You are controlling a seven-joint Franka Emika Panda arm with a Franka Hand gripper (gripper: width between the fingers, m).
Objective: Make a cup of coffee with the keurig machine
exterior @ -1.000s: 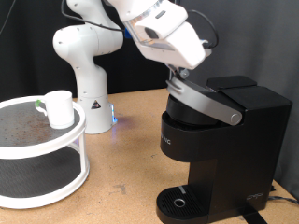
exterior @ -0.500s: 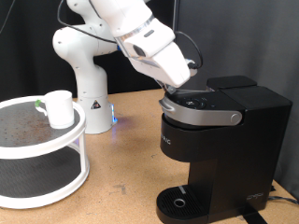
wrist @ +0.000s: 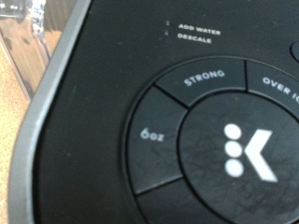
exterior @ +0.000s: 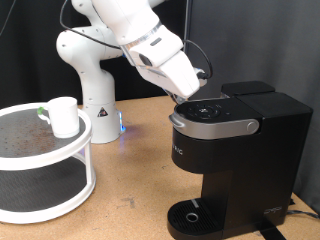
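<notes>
The black keurig machine (exterior: 230, 150) stands at the exterior view's right with its silver-grey lid handle (exterior: 212, 125) down and the lid closed. My gripper (exterior: 196, 95) sits right on top of the lid, its fingers hidden against the machine. The wrist view is filled by the round button panel (wrist: 220, 140), with "6oz" and "STRONG" segments and the centre logo button. The white cup (exterior: 62, 115) stands on the top tier of a round stand at the exterior view's left, far from the gripper. The drip tray (exterior: 191, 217) at the machine's foot holds nothing.
A white two-tier round stand (exterior: 45, 170) with dark mesh shelves takes up the exterior view's left. A small green bit shows at the cup's handle side. The white arm base (exterior: 92, 95) stands behind on the wooden table.
The lid of the machine has gone from raised to fully closed. My gripper has moved down and towards the exterior view's left, following the lid.
</notes>
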